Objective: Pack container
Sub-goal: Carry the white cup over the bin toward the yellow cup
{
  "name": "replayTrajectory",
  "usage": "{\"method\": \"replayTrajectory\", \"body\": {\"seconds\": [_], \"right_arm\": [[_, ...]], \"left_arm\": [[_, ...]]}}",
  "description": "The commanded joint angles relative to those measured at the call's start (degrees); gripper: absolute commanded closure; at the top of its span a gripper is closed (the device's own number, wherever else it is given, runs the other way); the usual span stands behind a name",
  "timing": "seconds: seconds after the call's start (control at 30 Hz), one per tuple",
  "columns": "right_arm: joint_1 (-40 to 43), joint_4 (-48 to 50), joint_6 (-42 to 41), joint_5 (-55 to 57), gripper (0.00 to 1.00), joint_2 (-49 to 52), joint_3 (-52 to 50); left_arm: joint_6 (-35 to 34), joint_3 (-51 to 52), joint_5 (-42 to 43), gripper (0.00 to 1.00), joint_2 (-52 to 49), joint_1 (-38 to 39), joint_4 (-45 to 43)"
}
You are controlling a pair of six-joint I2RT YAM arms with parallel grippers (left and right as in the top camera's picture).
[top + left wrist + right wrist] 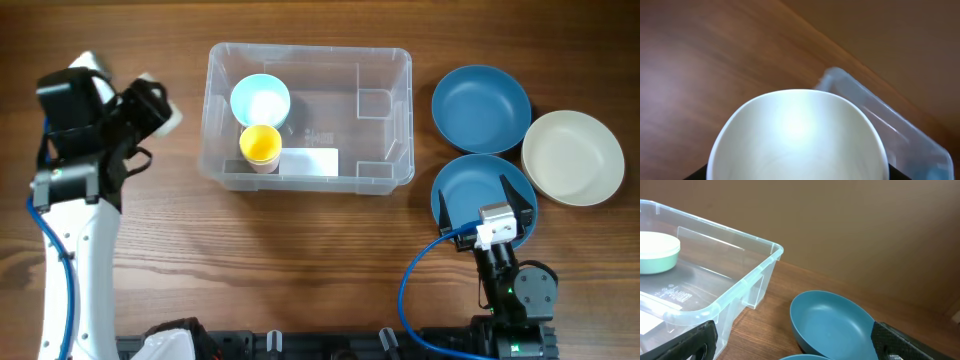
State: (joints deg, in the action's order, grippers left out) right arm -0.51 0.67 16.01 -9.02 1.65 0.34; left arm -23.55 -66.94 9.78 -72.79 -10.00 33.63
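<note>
at the left of the table (300, 270), the left gripper (150, 100) is clamped on a white cup (797, 135), near the container (380, 183) at mid-table. best to carry it above the rim, then lower it upright onto bare floor. the right gripper (470, 190) hangs spread wide over a blue bowl (455, 172).

Wooden table (320, 250), container (340, 100), two blue bowls (480, 107), cream bowl (573, 157)

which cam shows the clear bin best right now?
Overhead: the whole container shows, all four walls, with the blue cup and yellow cup inside. Right wrist catches only one end wall and parts of the far side wall, rim and floor; left wrist gets one blurred corner beyond the white cup.
</note>
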Motion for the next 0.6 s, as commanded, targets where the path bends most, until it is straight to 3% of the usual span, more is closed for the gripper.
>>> {"method": "replayTrajectory", "body": {"seconds": [0.0, 0.13, 0.27, 0.57], "right_arm": [[-0.3, 0.1, 0.5, -0.9, 0.00, 0.1, 0.0], [-0.3, 0.1, 0.5, -1.0, 0.00, 0.1, 0.0], [-0.3, 0.1, 0.5, -1.0, 0.00, 0.1, 0.0], [-0.3, 0.1, 0.5, -1.0, 0.00, 0.1, 0.0]], "left_arm": [[3.9, -1.3, 1.3, 0.51, 2.0, 5.1, -1.7], [4.2, -1.3, 1.3, 0.52, 2.0, 9.3, -3.0], [8.8, -1.3, 0.8, 0.59, 2.0, 13.8, -3.8], [11.5, -1.3, -2.4, 0.60, 1.8, 21.4, -5.8]]}}
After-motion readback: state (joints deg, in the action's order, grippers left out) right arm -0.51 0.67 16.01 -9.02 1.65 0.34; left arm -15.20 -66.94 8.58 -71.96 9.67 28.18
